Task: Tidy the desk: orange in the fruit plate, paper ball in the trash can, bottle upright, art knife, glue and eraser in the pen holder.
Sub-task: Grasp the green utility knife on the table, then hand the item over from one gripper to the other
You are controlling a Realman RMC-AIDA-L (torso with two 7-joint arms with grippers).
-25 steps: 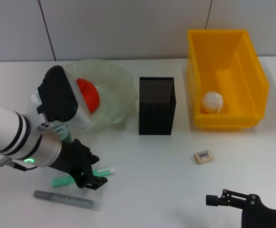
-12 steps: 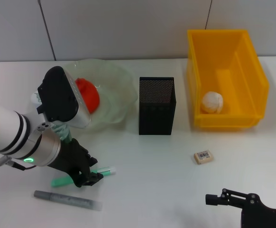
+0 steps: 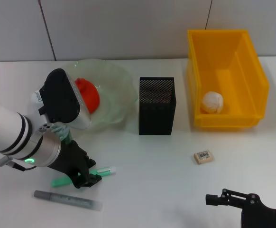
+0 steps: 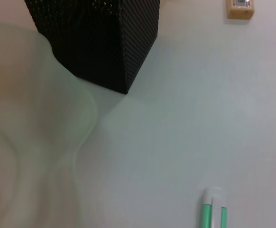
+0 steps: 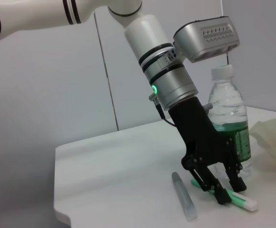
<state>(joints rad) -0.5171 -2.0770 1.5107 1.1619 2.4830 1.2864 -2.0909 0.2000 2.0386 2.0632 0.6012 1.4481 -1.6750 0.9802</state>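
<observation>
Right wrist view shows your left gripper [image 5: 225, 190] fingers parted astride the glue [image 5: 228, 198], not gripping; off-centre closing could roll it away.

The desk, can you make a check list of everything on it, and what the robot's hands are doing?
Surface: white desk.
Job's things: orange in fruit plate; paper ball in yellow bin; bottle upright; eraser on desk; green glue stick and grey art knife lying flat; pen holder looks empty.
Clutter: nothing seen.
End effectors: left end effector straddles the glue stick, open; right end effector parked at the near edge.
Cables: nothing seen.
Surroundings: grey wall panels.
</observation>
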